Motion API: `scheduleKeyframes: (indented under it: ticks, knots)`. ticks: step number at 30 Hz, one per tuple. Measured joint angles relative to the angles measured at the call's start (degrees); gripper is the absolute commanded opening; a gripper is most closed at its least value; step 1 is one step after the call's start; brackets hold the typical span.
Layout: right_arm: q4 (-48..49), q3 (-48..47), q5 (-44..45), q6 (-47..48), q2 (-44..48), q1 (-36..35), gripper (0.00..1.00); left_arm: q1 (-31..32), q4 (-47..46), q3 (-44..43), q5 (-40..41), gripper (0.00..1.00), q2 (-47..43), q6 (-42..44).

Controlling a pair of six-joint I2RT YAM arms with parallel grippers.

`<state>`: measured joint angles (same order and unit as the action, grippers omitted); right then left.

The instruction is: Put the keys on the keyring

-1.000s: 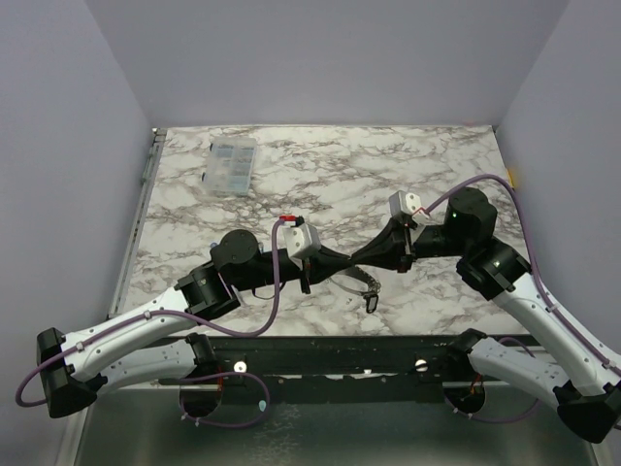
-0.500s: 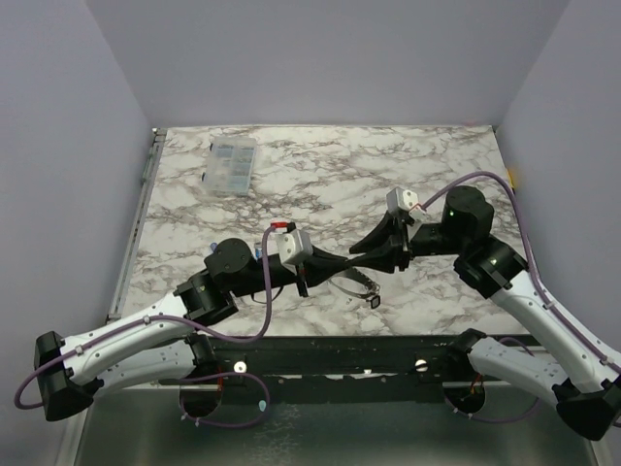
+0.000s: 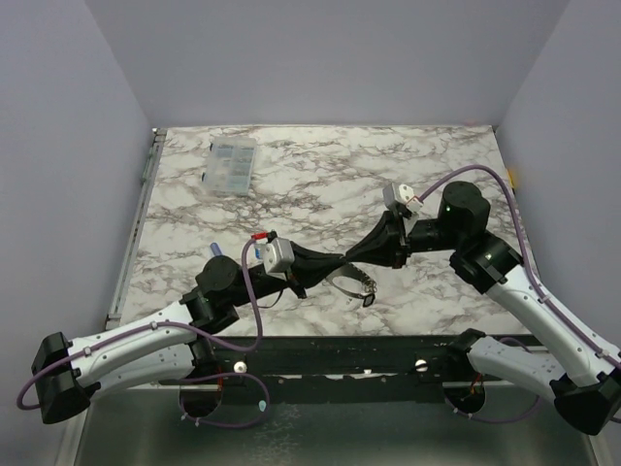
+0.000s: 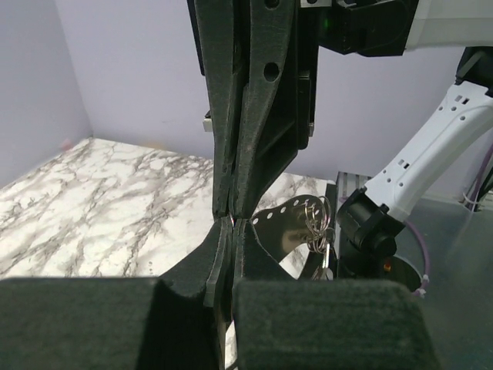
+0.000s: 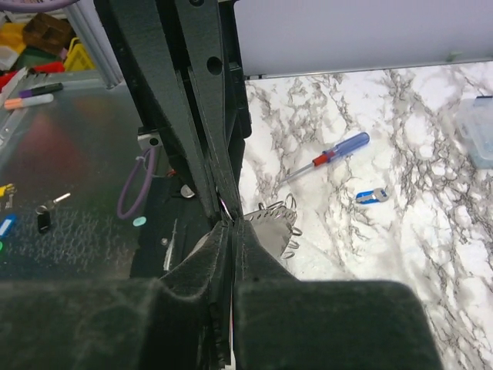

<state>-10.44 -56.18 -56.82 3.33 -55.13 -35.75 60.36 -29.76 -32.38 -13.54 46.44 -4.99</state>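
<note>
Where the pincers meet: I see the left pincer [image 4: 232, 228] and the right pincer [image 5: 231, 228] tip to tip above the near part of the table [image 3: 388, 175], each pointing straight at the other.
Left pincer: fingers pressed together, no gap showing in its wrist view.
Right pincer: fingers pressed together too, the pads flat against each other.
Between the tips: I make out a thin pale sliver at the point of contact, too small for me to name.
Keyring [image 4: 279, 221]: the pale band curves out right beside the touching tips and hangs just under them, off the marble. I cannot tell which pincer pinches it, or whether both do.
Rings [image 4: 314, 212]: thin metal loops sit at the end of the band, just beside the tips and a little lower.
Hanging key [image 3: 371, 300]: a small dark piece dangles from the rings, below both pincers.
Blue key [image 5: 372, 195]: it lies flat on the marble, well apart from the tips, back beside the left pincer's arm.
Screwdriver [image 5: 331, 156]: it lies near the blue key, a little farther from the tips.
Box [image 3: 233, 163]: clear plastic, far from both pincers, off past the left one.
</note>
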Motion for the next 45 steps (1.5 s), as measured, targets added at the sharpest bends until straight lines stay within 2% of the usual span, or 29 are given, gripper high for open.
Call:
scheduleKeyframes:
  ticks: [4,6,9,15,17,18,29,39,45]
  knots:
    - [0.46,0.07,1.64,-0.83,0.00,-0.09,0.42,0.20,-3.45,1.86,2.49,0.00,-0.07,0.28]
    - [-0.35,0.02,5.01,-0.66,0.04,-0.13,0.51,0.35,-4.63,3.58,4.07,0.00,-0.42,0.59]
    - [-2.71,-0.02,10.45,-0.46,0.96,-0.31,0.59,0.42,-4.85,5.79,6.54,0.00,-0.98,1.18]
    - [-6.08,-0.02,19.10,-0.35,7.78,-0.31,0.79,0.39,-4.66,8.11,10.23,0.00,-2.84,1.62]
    - [-6.32,-0.04,19.15,-0.31,9.14,-0.31,0.98,0.39,-4.92,8.11,10.71,0.00,-3.30,1.62]
    - [-6.45,-0.20,18.64,-0.35,9.44,-0.33,1.00,0.39,-4.98,8.11,10.84,0.00,-3.43,1.62]
    - [-6.99,-0.68,10.64,1.18,0.55,-0.33,0.98,0.39,-5.73,8.11,10.36,0.00,-2.84,1.53]
    - [-2.91,-0.57,4.87,1.20,-2.75,-0.70,0.67,0.39,-8.52,8.09,9.51,0.00,-1.57,-0.09]
    - [0.11,0.59,3.85,1.31,-3.45,-1.73,0.57,0.42,-10.95,8.09,8.48,0.00,0.24,-1.70]
